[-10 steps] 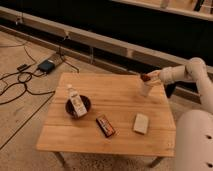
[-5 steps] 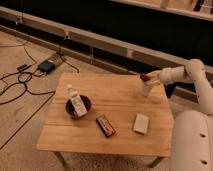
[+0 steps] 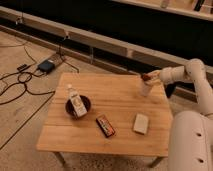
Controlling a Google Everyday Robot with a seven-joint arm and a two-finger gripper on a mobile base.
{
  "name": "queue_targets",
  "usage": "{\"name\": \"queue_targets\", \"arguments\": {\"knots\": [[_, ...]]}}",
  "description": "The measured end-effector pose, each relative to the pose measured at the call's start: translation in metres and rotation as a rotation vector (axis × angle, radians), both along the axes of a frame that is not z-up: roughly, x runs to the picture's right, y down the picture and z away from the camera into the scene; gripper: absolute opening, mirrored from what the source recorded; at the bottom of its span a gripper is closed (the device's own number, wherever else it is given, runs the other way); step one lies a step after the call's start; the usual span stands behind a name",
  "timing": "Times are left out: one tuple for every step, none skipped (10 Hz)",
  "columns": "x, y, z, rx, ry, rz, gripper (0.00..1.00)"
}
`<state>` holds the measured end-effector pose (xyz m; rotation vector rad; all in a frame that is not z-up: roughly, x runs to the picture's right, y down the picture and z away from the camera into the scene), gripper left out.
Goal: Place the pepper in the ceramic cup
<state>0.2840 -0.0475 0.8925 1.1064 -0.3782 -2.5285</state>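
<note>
The off-white ceramic cup stands near the far right edge of the wooden table. The pepper, small and dark red-brown, is right above the cup's mouth. My gripper at the end of the white arm is at the pepper, just over the cup.
A dark round bowl holding a white bottle sits at the table's left. A flat red-and-dark packet lies near the front middle. A pale rectangular block lies at the front right. Cables and a box lie on the floor to the left.
</note>
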Motion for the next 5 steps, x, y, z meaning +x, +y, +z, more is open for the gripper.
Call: {"name": "queue_targets", "arguments": {"knots": [[0.0002,0.0000,0.0001,0.000,0.001,0.000,0.09],[0.0002,0.0000,0.0001,0.000,0.001,0.000,0.09],[0.0004,0.0006,0.0006,-0.001,0.001,0.001,0.09],[0.0003,0.0008,0.0008,-0.001,0.001,0.001,0.09],[0.0003,0.0010,0.0009,-0.001,0.001,0.001,0.09]]}}
